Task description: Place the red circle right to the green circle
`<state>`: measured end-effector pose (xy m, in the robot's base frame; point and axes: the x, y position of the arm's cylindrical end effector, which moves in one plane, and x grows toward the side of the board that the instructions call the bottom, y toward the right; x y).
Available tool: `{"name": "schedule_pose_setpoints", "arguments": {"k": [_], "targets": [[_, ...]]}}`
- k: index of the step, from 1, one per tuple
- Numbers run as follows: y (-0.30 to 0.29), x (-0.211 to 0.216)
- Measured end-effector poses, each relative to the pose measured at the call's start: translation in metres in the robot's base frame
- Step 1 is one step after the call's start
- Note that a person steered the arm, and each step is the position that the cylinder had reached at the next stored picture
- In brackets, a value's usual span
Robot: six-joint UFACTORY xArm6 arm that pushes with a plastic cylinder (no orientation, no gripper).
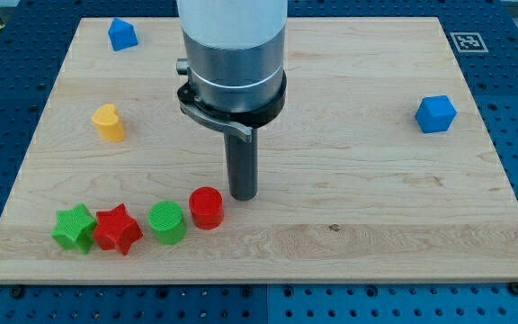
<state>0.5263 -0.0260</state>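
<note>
1. The red circle (206,207) sits just beside the green circle (166,221), on its right in the view and slightly nearer the view's top; they look nearly touching, so I judge the task close to done, if not done.
2. My tip (243,194) rests just to the view's right of the red circle, slightly above it; I cannot tell whether it touches; there are no jaws on this rig, only the bare rod, so nothing is clenched or released.
3. Main risk: a push toward the view's left would drive the red circle into the green circle, and that in turn into the red star (117,229) and green star (74,227); the whole row would shift.
4. Second risk: a push off-centre would roll the red circle round the green one, toward the view's top or bottom; it would then lose its place on the right.
5. Well apart and no hindrance: the yellow block (109,122), the blue block (121,34) at the view's top left, the blue cube (435,113) at the right; the wooden board (376,225) lies open for backing off.
</note>
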Motion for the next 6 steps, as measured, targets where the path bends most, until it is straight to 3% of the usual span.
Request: {"name": "schedule_pose_setpoints", "arguments": {"k": [2,3,6], "targets": [[-0.045,-0.004],[-0.043,0.015],[-0.059,0.014]]}}
